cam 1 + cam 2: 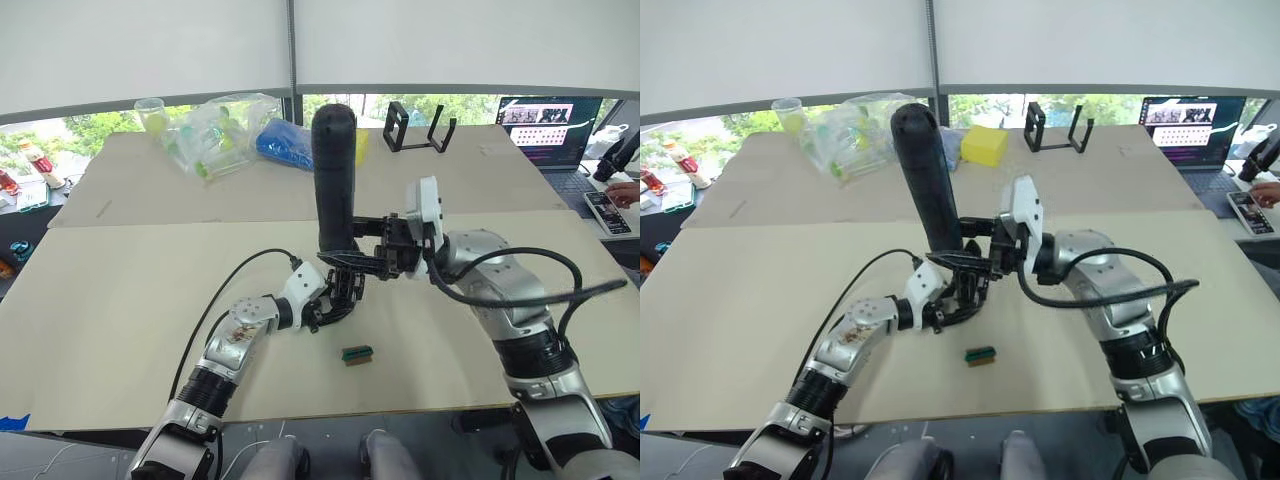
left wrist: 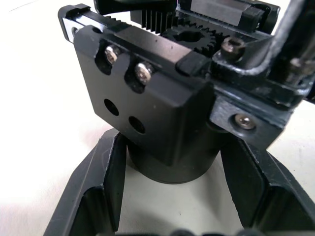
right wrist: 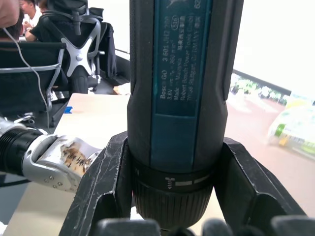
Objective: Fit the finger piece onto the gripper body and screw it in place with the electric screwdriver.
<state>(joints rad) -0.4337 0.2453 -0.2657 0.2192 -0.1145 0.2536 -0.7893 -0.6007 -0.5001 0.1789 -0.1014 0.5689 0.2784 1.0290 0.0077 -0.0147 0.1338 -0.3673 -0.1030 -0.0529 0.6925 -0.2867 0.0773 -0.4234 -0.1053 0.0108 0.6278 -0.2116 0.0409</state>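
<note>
The electric screwdriver (image 1: 334,170), a thick dark cylinder, stands upright over the middle of the table with its bit end pointing down. My right gripper (image 1: 346,258) is shut on its lower collar; in the right wrist view the two fingers (image 3: 106,182) clamp the barrel (image 3: 179,73). Directly below, my left gripper (image 1: 338,292) is shut on the gripper body (image 2: 157,108), a black assembly with gears, two seated screws, two open holes and a round base. The finger piece is hidden; I cannot tell it apart from the assembly.
A small green block (image 1: 357,353) lies on the table (image 1: 120,300) near its front edge. At the back are a clear plastic bag (image 1: 215,135), a blue item (image 1: 283,143), a yellow block (image 1: 984,146) and a black stand (image 1: 418,128). A laptop (image 1: 550,125) and a person's hand (image 1: 625,190) are far right.
</note>
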